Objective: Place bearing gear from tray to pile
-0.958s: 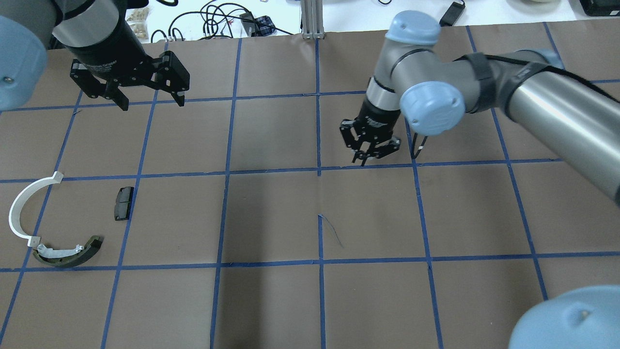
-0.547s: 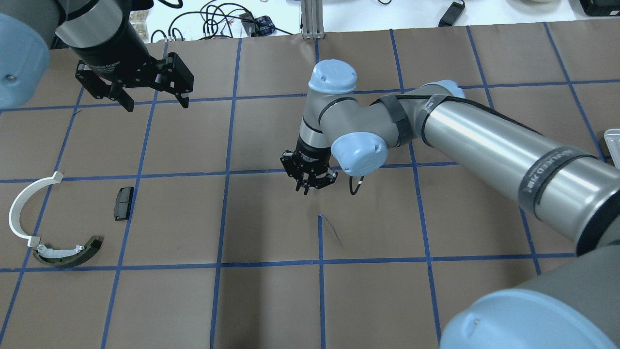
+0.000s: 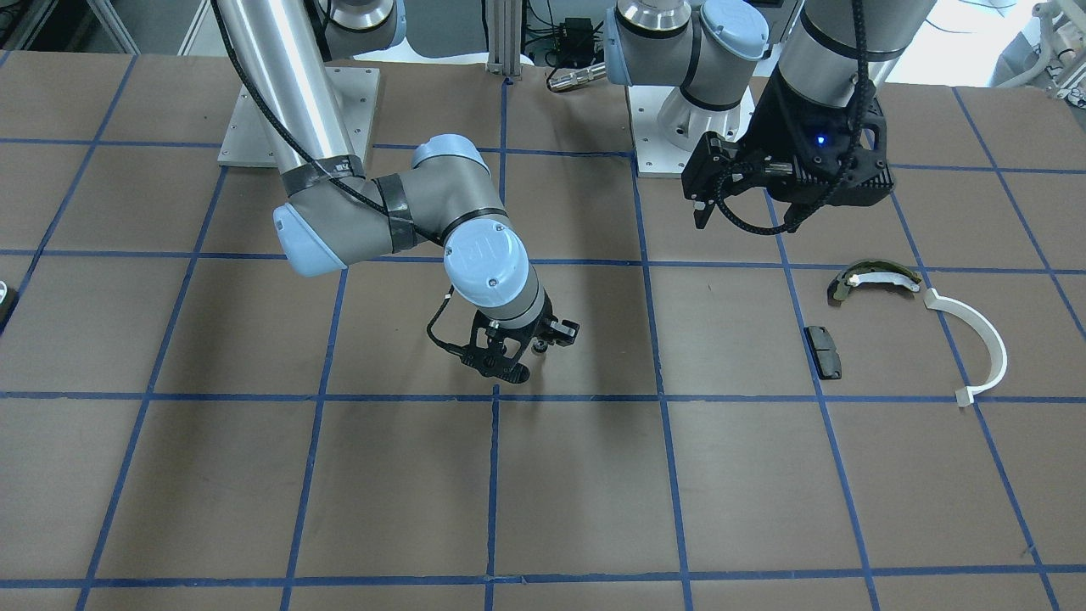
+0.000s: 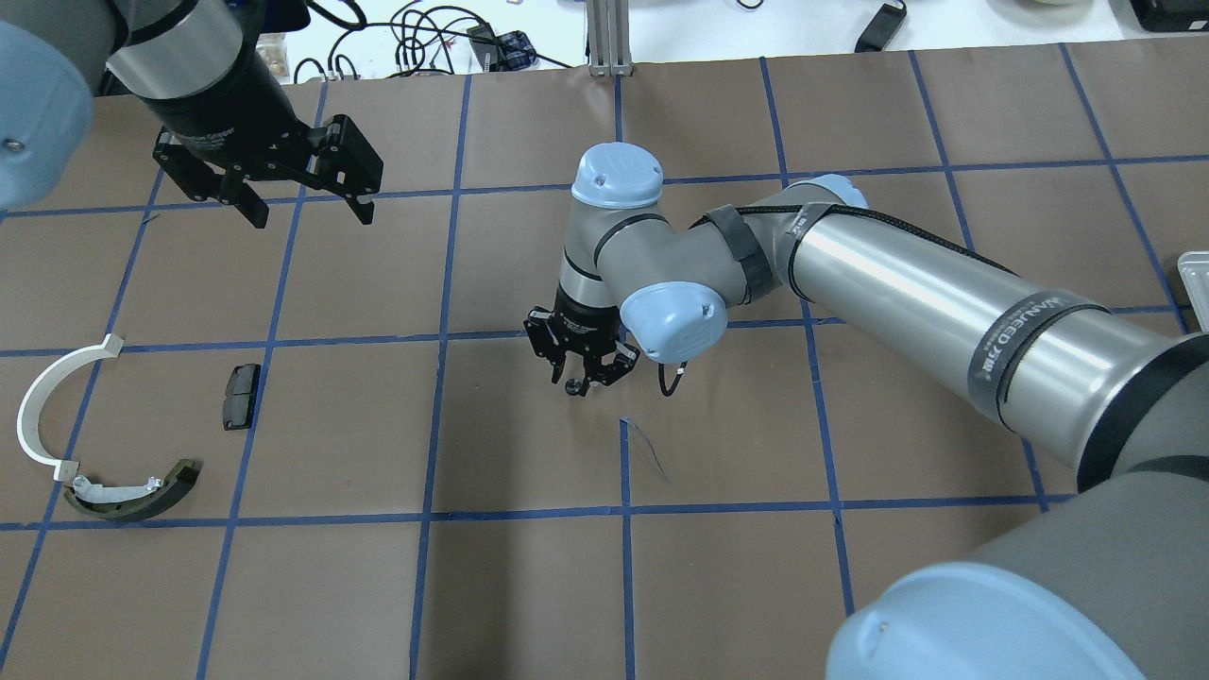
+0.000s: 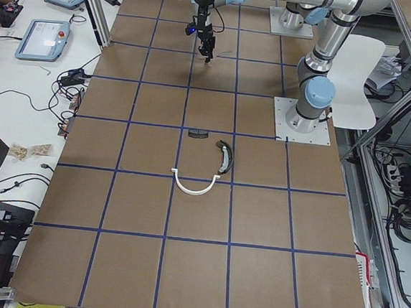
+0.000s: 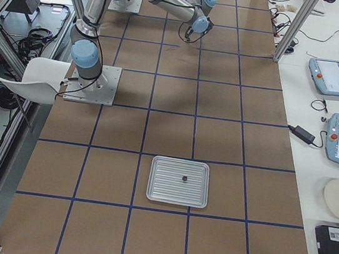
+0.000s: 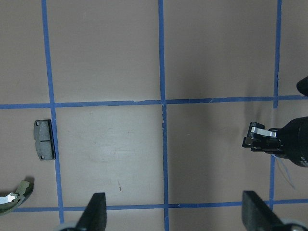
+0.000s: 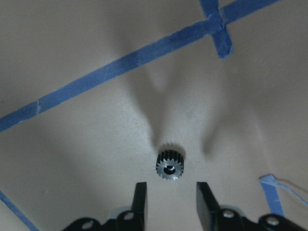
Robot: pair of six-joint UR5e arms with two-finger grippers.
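The bearing gear (image 8: pixel 169 168), a small dark toothed wheel, lies flat on the brown paper at the table's middle, and also shows in the overhead view (image 4: pixel 571 387). My right gripper (image 8: pixel 168 186) hangs just over it, open, its fingertips (image 8: pixel 140 192) apart and clear of the gear; from overhead the gripper (image 4: pixel 584 380) is low over the paper. The pile lies far to the left: a white half-ring (image 4: pixel 38 406), an olive-and-white shoe (image 4: pixel 132 491) and a black pad (image 4: pixel 241 397). My left gripper (image 4: pixel 302 203) is open and empty, high above the back left.
The metal tray (image 6: pixel 178 191) sits at the table's right end with one small dark part (image 6: pixel 184 178) in it; its edge (image 4: pixel 1195 274) shows at the overhead view's right. Blue tape lines grid the paper. Cables lie beyond the far edge.
My right arm swept left from the right half to the table's middle. Its gripper went from shut to open, and the gear now lies on the paper. My left gripper drifted slightly right.
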